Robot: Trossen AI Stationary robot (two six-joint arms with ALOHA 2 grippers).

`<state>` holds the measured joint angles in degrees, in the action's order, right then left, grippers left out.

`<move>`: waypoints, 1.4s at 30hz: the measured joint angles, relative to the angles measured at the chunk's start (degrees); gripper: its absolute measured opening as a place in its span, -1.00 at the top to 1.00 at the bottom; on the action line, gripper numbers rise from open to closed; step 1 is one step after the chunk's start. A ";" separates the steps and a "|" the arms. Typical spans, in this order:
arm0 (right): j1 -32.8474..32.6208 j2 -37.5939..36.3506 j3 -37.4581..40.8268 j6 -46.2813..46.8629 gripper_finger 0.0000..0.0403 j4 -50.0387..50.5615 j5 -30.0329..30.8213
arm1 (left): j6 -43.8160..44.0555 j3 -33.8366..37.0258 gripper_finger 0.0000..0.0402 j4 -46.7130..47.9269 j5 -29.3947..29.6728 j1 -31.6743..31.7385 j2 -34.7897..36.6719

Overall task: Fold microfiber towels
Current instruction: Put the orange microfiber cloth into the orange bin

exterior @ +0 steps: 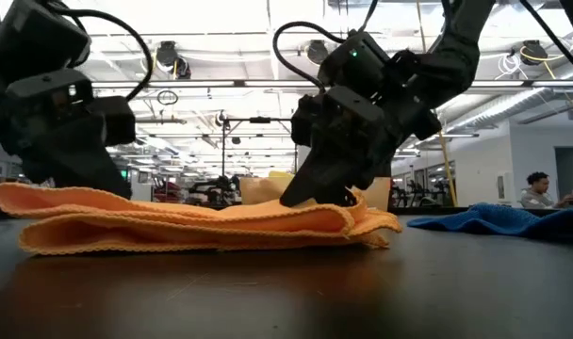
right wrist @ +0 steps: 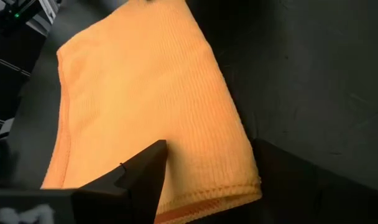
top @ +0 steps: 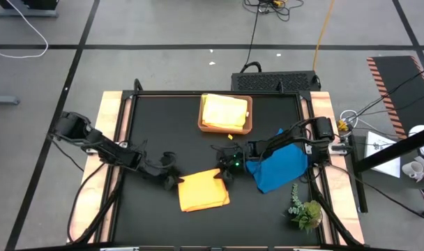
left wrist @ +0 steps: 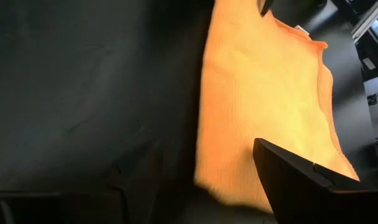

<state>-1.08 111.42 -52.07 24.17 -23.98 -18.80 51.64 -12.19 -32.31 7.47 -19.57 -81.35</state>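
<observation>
Orange microfiber towel (top: 203, 192), soft, rectangular, lay folded flat on the black desk (top: 167, 129) near the front edge, centre. Layered edges showed in the low view, so at least one fold judged done on it.

Left claw (top: 171, 174) sat just beside the towel's left edge, fingers apart, gripping nothing. Right claw (top: 226, 170) sat at the towel's far right corner, low over the cloth, fingers likewise spread; the wrist view showed one finger over the fabric with no cloth pinched between the two. Whether it touched the cloth, could not tell.

Blue microfiber towel (top: 278, 166) lay crumpled in a heap to the right, under the right arm, not yet folded.

Brown rectangular tray (top: 226, 127) stood at the far centre, holding a stack of folded yellowish cloths (top: 224, 110). Layers too small to count or tell colours apart.

Progress, as a judgement: past the middle. Tray stack done, orange towel folded but not yet moved to the tray, blue one untouched.

Count: one orange towel on the desk, one blue, one tray, one stack in it, one small green plant sprig (top: 304, 209) near right corner.
</observation>
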 joint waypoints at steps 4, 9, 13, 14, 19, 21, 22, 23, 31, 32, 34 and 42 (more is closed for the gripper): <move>0.00 0.02 0.00 -0.29 -0.02 0.01 0.19 | -1.49 -3.12 -0.27 -0.19 -1.30 0.02 -4.67; 0.02 -0.04 0.05 -1.52 0.24 0.52 0.82 | -3.79 -6.28 -0.21 -0.90 -4.97 0.04 -10.38; 0.04 0.00 0.11 -3.74 0.54 0.78 1.07 | -6.33 -7.57 0.06 -0.88 -6.01 0.02 -13.32; 0.04 0.02 0.11 -3.93 0.63 0.78 1.09 | -7.48 -7.66 0.17 -0.77 -6.50 0.03 -13.47; -0.18 -0.89 0.22 -4.96 0.96 1.59 0.17 | -14.05 -7.99 0.87 1.12 -9.80 0.51 -11.50; -0.28 -2.57 0.22 -5.17 0.96 3.07 0.39 | -15.90 -8.33 0.93 2.19 -11.74 1.98 -9.22; -0.28 -3.63 0.22 -5.33 0.96 3.95 0.56 | -17.49 -8.55 0.93 3.38 -11.81 2.79 -7.67; -0.26 -4.99 0.22 -5.62 0.97 5.02 0.78 | -19.33 -9.09 0.94 5.26 -11.53 3.68 -5.89; -1.75 -20.75 0.22 -11.42 0.99 17.48 15.21 | -44.16 -22.63 0.97 28.82 -3.95 13.11 4.82; -1.73 -22.67 0.23 -11.92 0.99 19.64 17.54 | -47.36 -25.01 0.97 30.61 -3.34 14.39 4.92; -1.47 -25.91 0.28 -13.04 0.99 21.87 21.53 | -53.37 -29.10 0.98 34.19 -2.49 17.44 4.84; 4.54 -33.92 0.27 -17.35 1.00 27.44 29.51 | -67.37 -39.41 0.98 35.85 -3.05 30.98 1.53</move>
<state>3.46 77.49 -51.80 6.82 3.46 10.71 -15.72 -51.60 3.54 4.41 11.41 -79.82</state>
